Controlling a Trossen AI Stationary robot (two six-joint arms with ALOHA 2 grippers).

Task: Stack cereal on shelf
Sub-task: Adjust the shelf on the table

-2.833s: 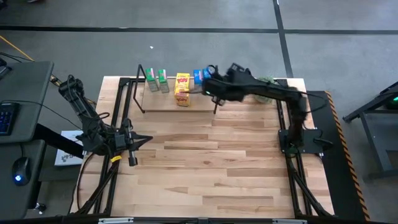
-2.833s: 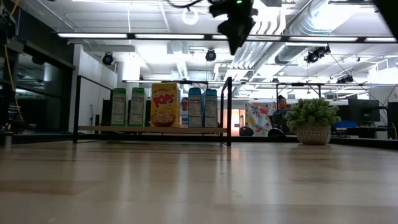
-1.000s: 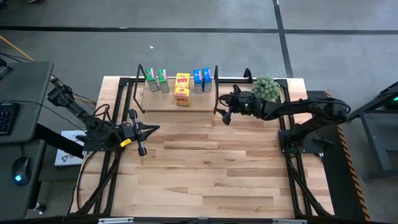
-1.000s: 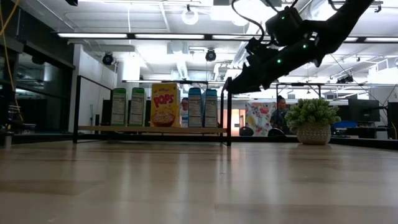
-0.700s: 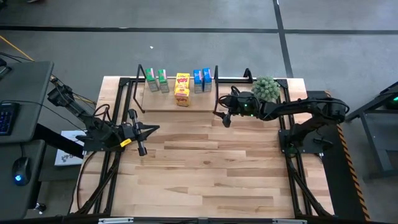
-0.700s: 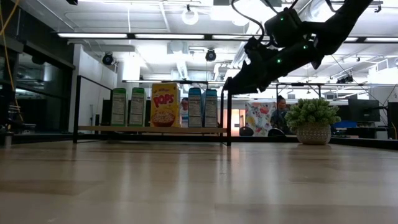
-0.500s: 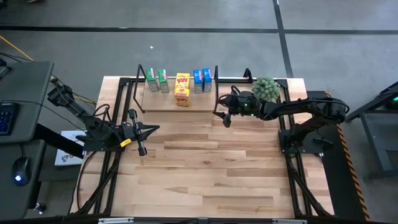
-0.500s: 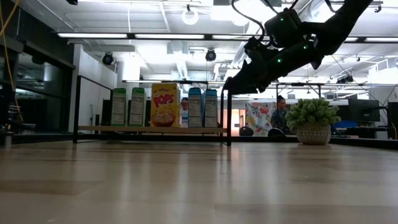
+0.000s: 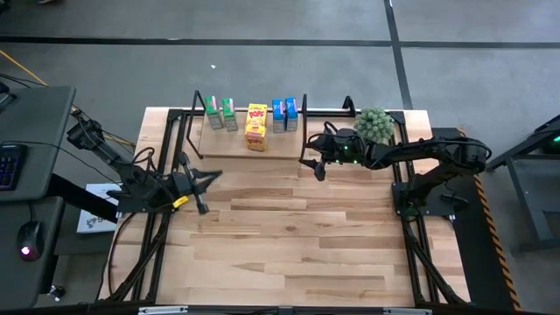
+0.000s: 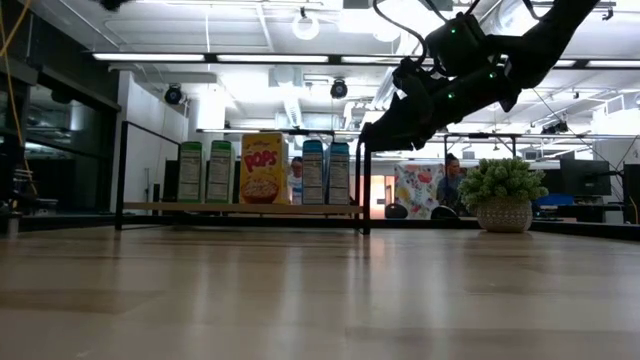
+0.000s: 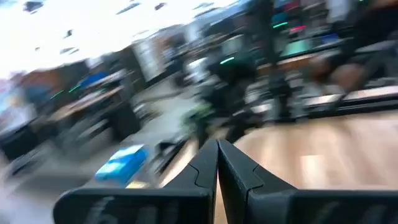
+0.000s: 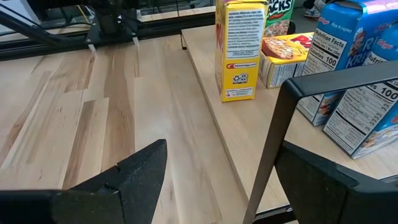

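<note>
The shelf [image 9: 236, 143] stands at the table's far edge with its cereal boxes: two green [image 9: 221, 112], two yellow-orange [image 9: 255, 122] and two blue [image 9: 284, 109]. In the low view they stand in a row on the board [image 10: 240, 208]. My right gripper [image 9: 316, 166] hovers open off the shelf's right end. In its wrist view [image 12: 224, 180] the fingers stand on either side of the shelf's black corner post [image 12: 273, 143] without visibly touching it. My left gripper [image 9: 208, 178] is shut over the table's left side, just in front of the shelf's left end, and its wrist view [image 11: 217, 149] is blurred.
A round green plant in a pot [image 9: 374, 124] sits on the table just right of the shelf, close behind my right arm. Bare plank tabletop [image 9: 289, 236] stretches from the shelf to the near edge. A person [image 10: 452, 170] shows in the room beyond.
My left gripper has turned a little, its tips swinging toward the far edge, and it stays shut. My right gripper has come down and turned, open, at the shelf's right corner post.
</note>
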